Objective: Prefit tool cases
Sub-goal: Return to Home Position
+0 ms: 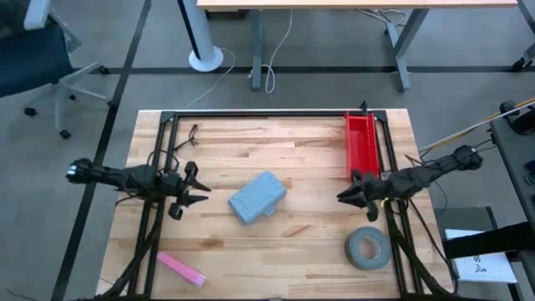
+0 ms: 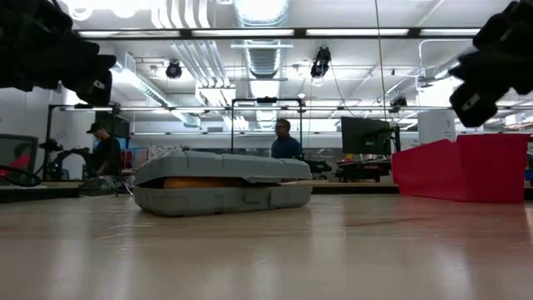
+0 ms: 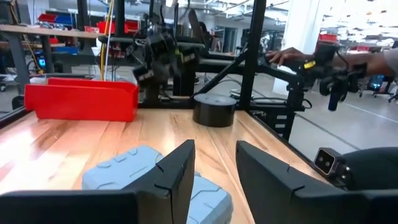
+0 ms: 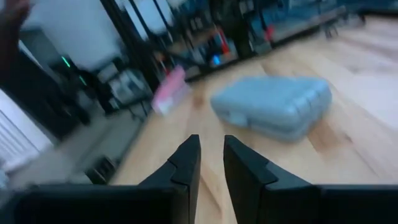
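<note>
The case [image 1: 257, 197] lies lid-up on the worktop [image 1: 292, 142]. Draw both arms straight back from it: left hand [image 1: 203, 194] spread, right hand [image 1: 344, 195] slightly parted, both empty beside it.

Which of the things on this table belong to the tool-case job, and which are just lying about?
Job in hand:
case, mid-table, lid up
left gripper and right gripper, either side of it, not touching

Lying about:
red bin, far right of the table
tape roll, near right
pink strip, near left
</note>
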Robot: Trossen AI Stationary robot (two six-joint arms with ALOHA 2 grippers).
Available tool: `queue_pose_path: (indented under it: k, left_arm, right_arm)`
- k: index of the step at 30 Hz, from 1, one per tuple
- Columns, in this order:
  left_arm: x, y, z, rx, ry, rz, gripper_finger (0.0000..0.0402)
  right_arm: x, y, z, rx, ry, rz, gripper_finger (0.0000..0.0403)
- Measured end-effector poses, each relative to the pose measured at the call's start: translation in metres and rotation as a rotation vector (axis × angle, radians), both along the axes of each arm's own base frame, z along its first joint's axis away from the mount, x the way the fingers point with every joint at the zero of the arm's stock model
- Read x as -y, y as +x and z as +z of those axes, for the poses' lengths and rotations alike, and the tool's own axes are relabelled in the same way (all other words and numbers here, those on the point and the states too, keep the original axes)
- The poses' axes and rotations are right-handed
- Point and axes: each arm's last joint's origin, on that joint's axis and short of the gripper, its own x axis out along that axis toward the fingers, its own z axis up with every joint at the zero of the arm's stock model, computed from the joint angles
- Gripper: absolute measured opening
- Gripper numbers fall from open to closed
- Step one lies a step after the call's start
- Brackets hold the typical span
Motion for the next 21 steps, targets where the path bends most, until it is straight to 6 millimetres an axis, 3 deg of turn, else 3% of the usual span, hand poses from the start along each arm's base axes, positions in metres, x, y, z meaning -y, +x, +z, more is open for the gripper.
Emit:
queue_pose_path:
  k: [9,21]
  left_arm:
    - [0.001,0.004,-0.005,-0.059,0.013,0.000,0.0141]
    - [0.002,0.009,-0.010,-0.147,0.031,-0.001,0.0156]
  right_arm:
    - [0.004,-0.008,0.016,0.177,0.066,-0.011,0.0068]
    - [0.017,-0.004,0.010,0.129,0.037,-0.155,0.0062]
